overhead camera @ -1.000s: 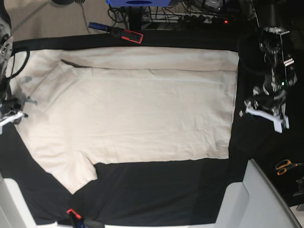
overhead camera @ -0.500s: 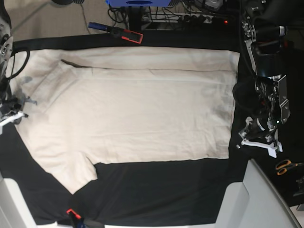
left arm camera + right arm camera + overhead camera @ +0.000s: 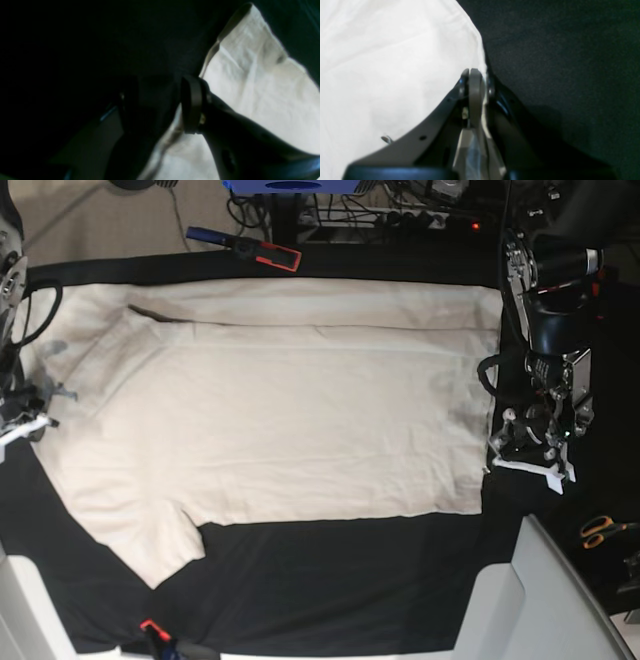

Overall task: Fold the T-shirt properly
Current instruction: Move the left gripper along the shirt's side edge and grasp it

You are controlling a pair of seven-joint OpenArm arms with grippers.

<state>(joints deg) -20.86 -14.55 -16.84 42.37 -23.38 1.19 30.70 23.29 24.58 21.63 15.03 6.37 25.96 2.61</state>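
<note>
Base view is the decent one: evenly lit from overhead, pretty sharp, soft shadows only. The T-shirt [image 3: 270, 410] reads clean cream with creases visible, while the black table cloth [image 3: 330, 580] swallows detail, and the corners toward 5 and 7 o'clock show pale blurry shapes. The left wrist view is really dim and murky; everything from 12 round to 9 o'clock is near black, the cloth at 3 o'clock is the only bright patch, and the left gripper [image 3: 160, 105] is soft and barely separates from the dark. The right wrist view is blown out white at 10 o'clock, grainy dark at 2, with the right gripper [image 3: 475, 82] close up and out of focus
</note>
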